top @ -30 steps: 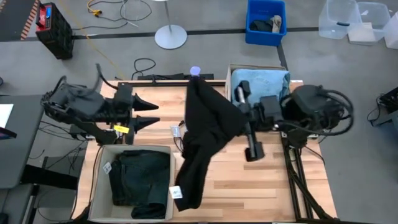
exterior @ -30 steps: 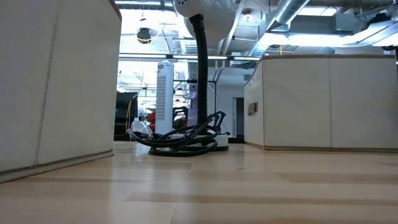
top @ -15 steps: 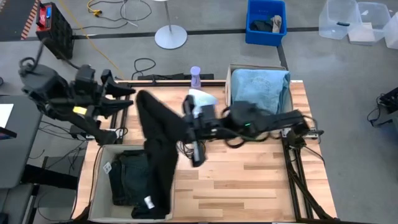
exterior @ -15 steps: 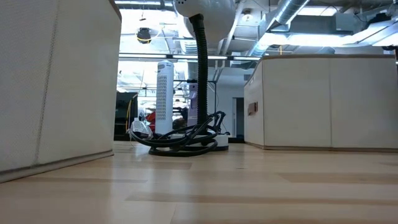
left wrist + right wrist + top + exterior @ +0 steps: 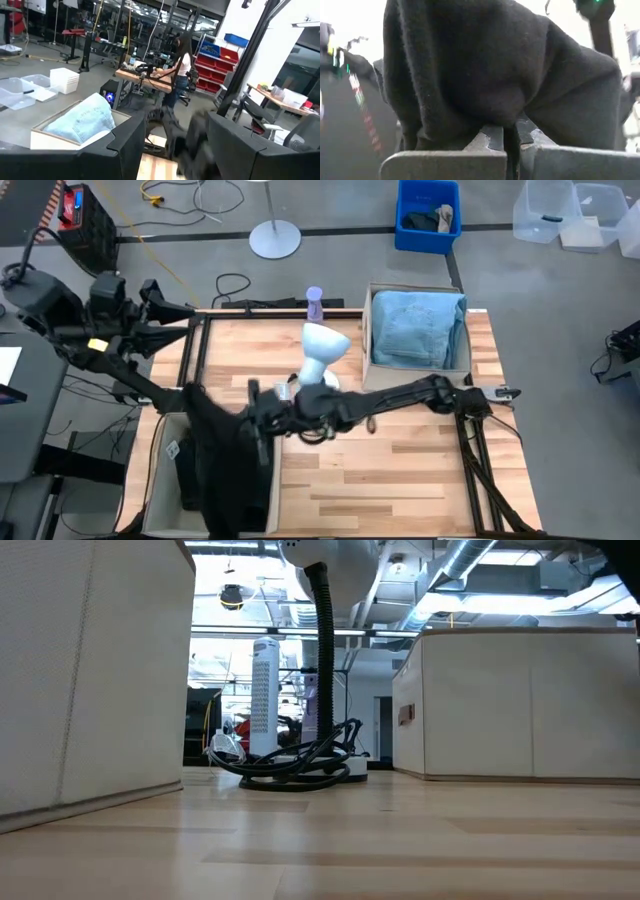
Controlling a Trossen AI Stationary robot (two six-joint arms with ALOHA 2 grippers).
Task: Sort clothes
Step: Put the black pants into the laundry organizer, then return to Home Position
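Right arm stretched leftward, pincer [image 5: 506, 142] clamped, left arm raised off-table

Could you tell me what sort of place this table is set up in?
Probably a robotics lab or workshop: exposed ceiling ducts, red parts bins on a rack, and a person at a workbench beyond the table.

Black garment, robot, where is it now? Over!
Right gripper shut on black garment, draped over left box. Left gripper open, raised off table's back-left edge. Nothing blocking.

My right claw [image 5: 252, 420] has swung the limp black fabric garment [image 5: 225, 470] from the surface's middle toward 8 o'clock, over the beige fabric box [image 5: 157, 472]; my left claw [image 5: 190, 310] pulled back toward 10.
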